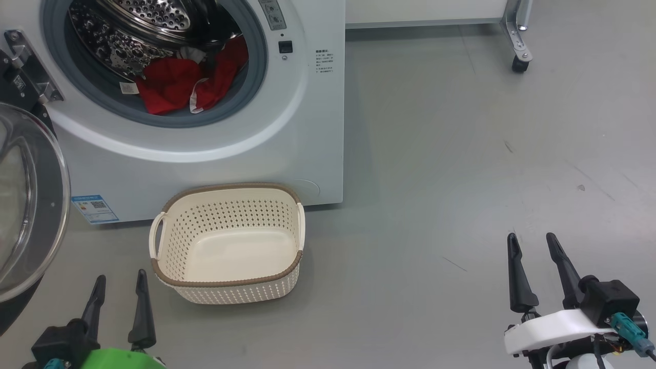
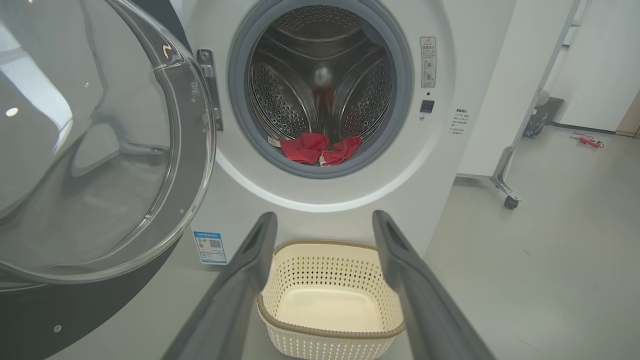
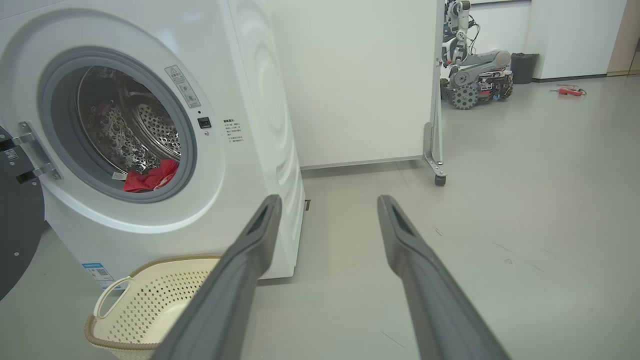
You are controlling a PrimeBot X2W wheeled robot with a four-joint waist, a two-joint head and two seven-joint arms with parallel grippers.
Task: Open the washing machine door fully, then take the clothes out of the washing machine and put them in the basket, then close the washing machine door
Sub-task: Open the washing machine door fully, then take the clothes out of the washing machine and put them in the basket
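1. Our left gripper (image 1: 121, 275) sits at the lower left of the head view, its 2 fingers spread apart and holding nothing.
2. Our right gripper (image 1: 531, 237) hangs at the lower right over the bare floor (image 1: 451, 169). Its jaws are wide too, and it is empty and well apart from the task's things.
3. The basket (image 1: 230, 293) stands upright on the floor just right of the left gripper, with nothing in it. Its far rim is close to the washer (image 1: 230, 154). In the left wrist view the basket (image 2: 325, 244) shows between that gripper's 2 fingers.
4. The door (image 1: 57, 195) is swung open on the washer's left side, hinged there, and its glass bowl bulges toward us. Its black rim is near the left gripper, further left.
5. The clothes (image 1: 169, 87) lie as a red heap with white trim at the bottom front of the drum (image 1: 128, 31), reaching the grey seal (image 1: 87, 97). We see them there in both wrist views as well.
6. Behind the washer to the right stands a white panel on a frame with a caster (image 1: 518, 64).
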